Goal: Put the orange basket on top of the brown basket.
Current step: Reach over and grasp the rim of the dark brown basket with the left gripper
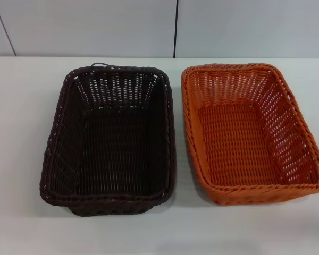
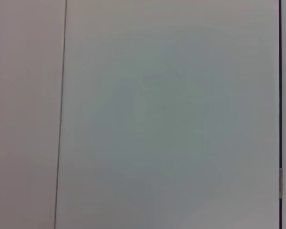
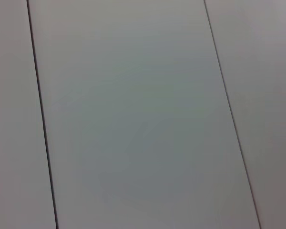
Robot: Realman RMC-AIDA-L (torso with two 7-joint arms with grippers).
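The orange basket (image 1: pixel 250 133) stands upright on the white table (image 1: pixel 21 133), right of centre in the head view. The brown basket (image 1: pixel 111 141) stands upright beside it on the left, a narrow gap between their long rims. Both baskets hold nothing. Neither gripper nor arm shows in the head view. The left wrist view and the right wrist view show only pale wall panels with thin dark seams, no basket and no fingers.
A grey panelled wall (image 1: pixel 95 26) with a dark vertical seam (image 1: pixel 175 26) runs behind the table's far edge. Bare table surface lies in front of the baskets and to either side of them.
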